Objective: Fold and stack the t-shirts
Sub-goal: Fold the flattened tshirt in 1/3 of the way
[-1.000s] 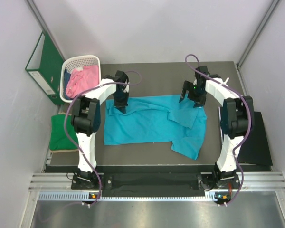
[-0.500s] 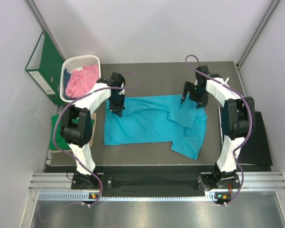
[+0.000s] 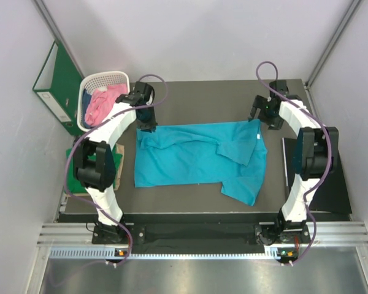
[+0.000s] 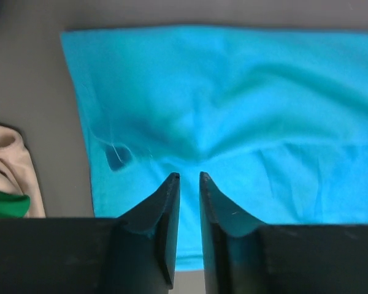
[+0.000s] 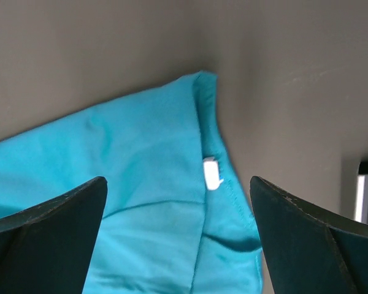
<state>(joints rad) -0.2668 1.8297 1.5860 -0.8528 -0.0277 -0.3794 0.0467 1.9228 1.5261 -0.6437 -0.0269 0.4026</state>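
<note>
A teal-blue t-shirt [image 3: 193,156] lies spread flat on the dark table, with one sleeve folded in at the right and a flap hanging toward the near edge. My left gripper [image 3: 148,126] hovers over its far-left corner. In the left wrist view the jaws [image 4: 187,176] stand a narrow gap apart, with nothing between them and the teal cloth [image 4: 233,110] below. My right gripper [image 3: 264,119] is wide open above the far-right corner [image 5: 196,86], where a white tag [image 5: 212,173] shows. A pink t-shirt [image 3: 100,101] sits in the basket. A green t-shirt [image 3: 78,168] lies left of the table.
A white lattice basket [image 3: 104,78] stands at the far left, with a green ring binder [image 3: 55,86] leaning on the wall behind it. A beige cloth [image 4: 12,162] lies beside the green shirt. A black mat [image 3: 331,177] lies along the table's right edge.
Both grippers have moved toward the table's far edge, and the shirt's far edge lies as it did before. The left jaws have parted slightly off the cloth.
</note>
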